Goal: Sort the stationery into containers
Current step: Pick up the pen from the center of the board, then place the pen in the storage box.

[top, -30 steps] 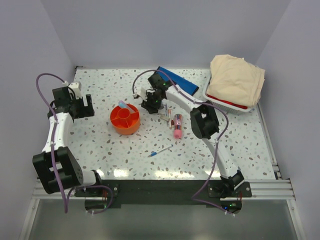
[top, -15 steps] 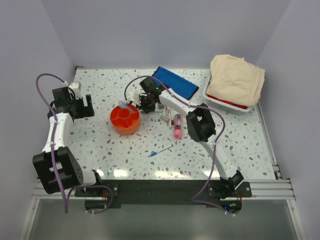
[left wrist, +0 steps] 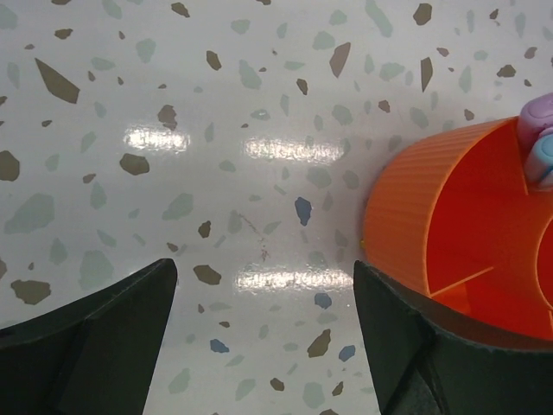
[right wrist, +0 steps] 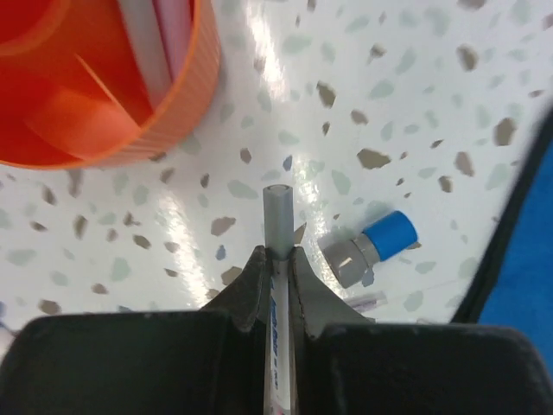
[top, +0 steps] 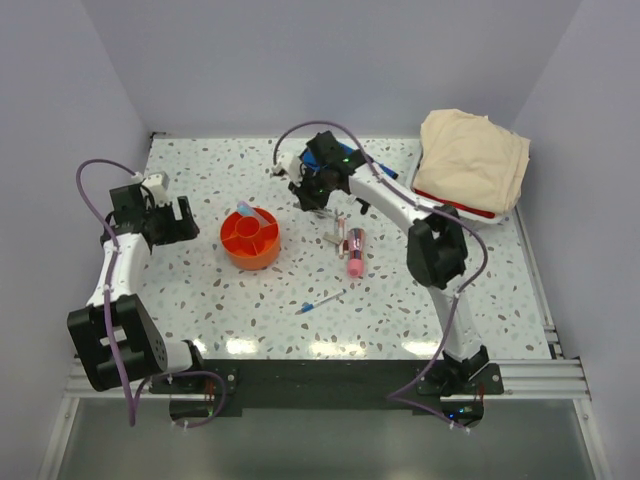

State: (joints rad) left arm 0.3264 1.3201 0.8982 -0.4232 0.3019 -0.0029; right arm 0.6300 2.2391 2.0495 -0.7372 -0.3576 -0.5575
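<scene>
The left gripper (left wrist: 263,285) stands wide open with nothing between its fingers, at the left side of the table (top: 200,300), just beside the orange tub (top: 250,240). A lilac marker (left wrist: 540,143) and a light blue one stand in the tub at its far rim. In the right wrist view, white pens (right wrist: 147,43) lean in one compartment.

Right of the tub, the right gripper (right wrist: 276,259) is closed narrowly on a thin grey pen (right wrist: 276,216). This pen has blue print on its barrel, too small to read. Its end shows over bare table, between the tub wall and a blue-capped marker (right wrist: 371,246) that lies flat.

Near the front edge lies a loose pen (top: 320,302), and right of it a pink tube (top: 355,252). The blue pouch (top: 385,172) lies behind the right arm, which covers most of it. At the far right stands a basket (top: 455,208) under a beige cloth (top: 470,155).
</scene>
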